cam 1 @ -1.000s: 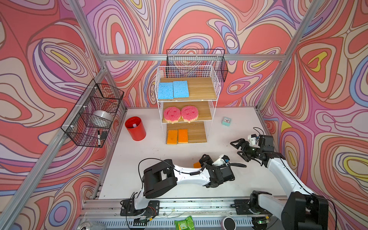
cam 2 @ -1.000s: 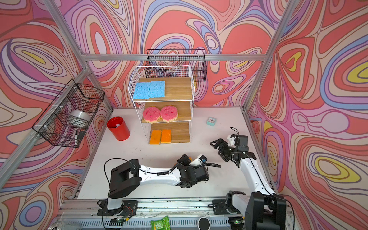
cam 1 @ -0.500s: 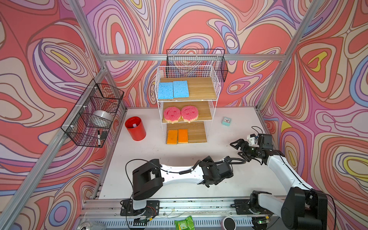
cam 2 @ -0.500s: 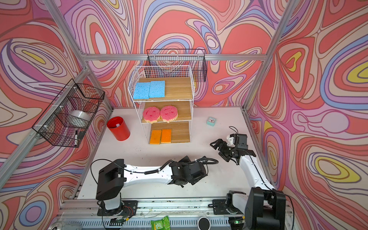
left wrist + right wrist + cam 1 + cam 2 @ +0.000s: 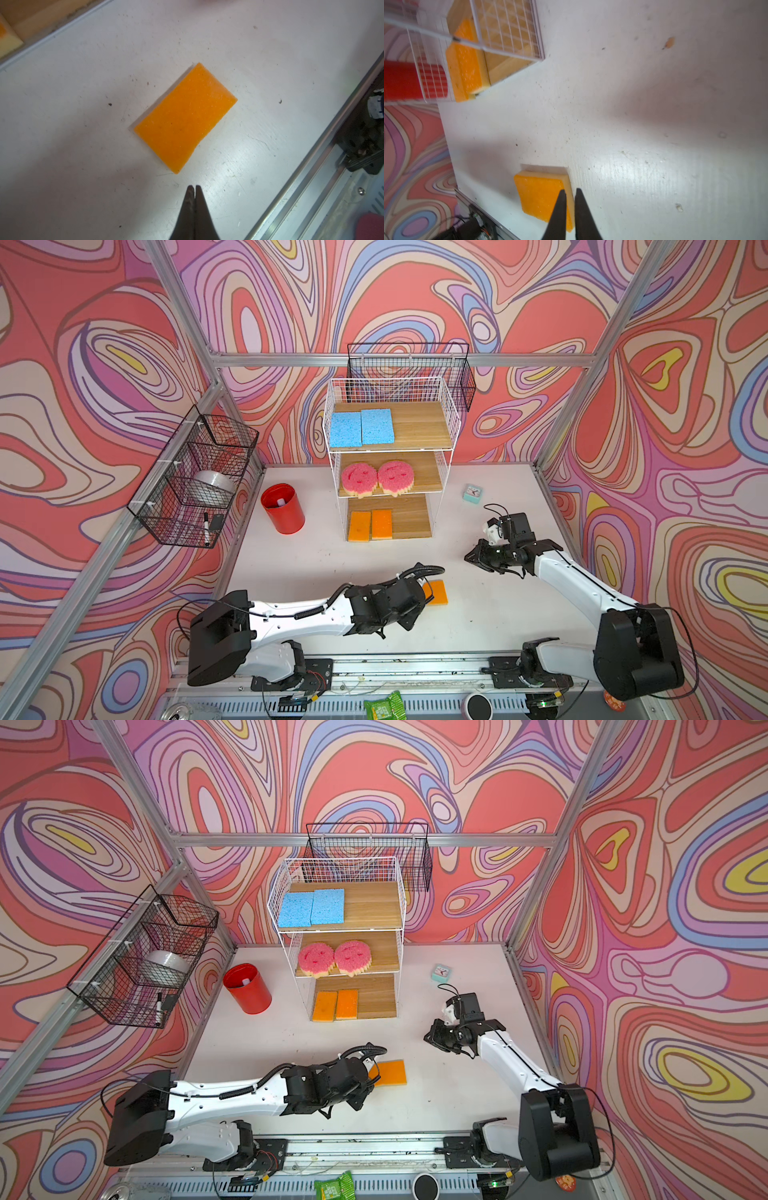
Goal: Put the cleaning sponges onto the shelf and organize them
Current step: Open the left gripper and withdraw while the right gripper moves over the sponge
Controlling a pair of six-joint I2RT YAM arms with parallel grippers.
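Left gripper (image 5: 192,188), jaws pressed shut on nothing, hangs just short of a lone orange sponge (image 5: 185,118) lying flat on the white table (image 5: 316,560) in front of the shelf (image 5: 419,425). Right gripper (image 5: 570,190), likewise closed and empty, hangs over the table's right side, close to that sponge. On the shelf's left half, two blue sponges (image 5: 360,428) sit side by side on the top board, two pink smiley sponges (image 5: 376,477) on the middle, two orange sponges (image 5: 370,525) on the bottom
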